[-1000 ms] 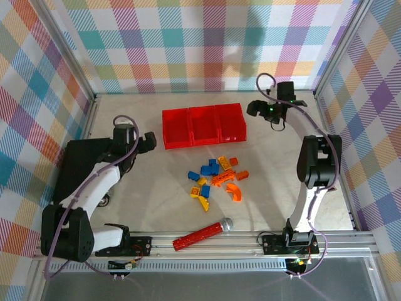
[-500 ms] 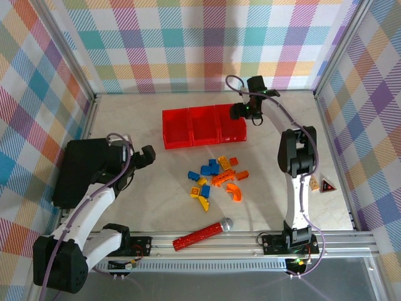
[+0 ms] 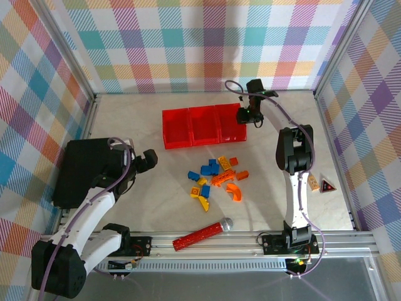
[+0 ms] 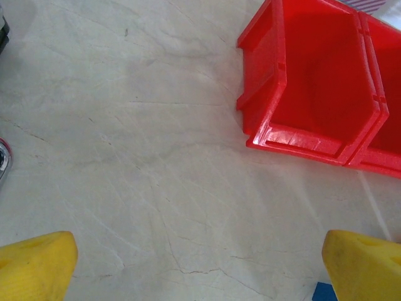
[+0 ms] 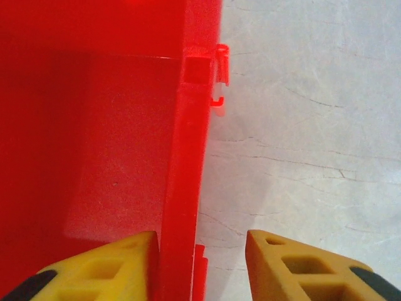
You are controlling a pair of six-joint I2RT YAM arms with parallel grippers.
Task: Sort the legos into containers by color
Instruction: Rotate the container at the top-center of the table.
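Your right fingers (image 5: 294, 266) straddle the right wall of the 3 red bins (image 3: 190, 128), 1 inside and 1 outside, part open with a gap to the wall. Your left fingers (image 4: 34, 263) stand wide open over the table (image 4: 125, 157) near the left bin. The legos (image 3: 216, 179) lie loose just in front of the bins.

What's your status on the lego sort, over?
Left claw open, empty, above bare table. Right claw open, straddling wall of right bin. Legos piled on table, unsorted. Nothing blocking.
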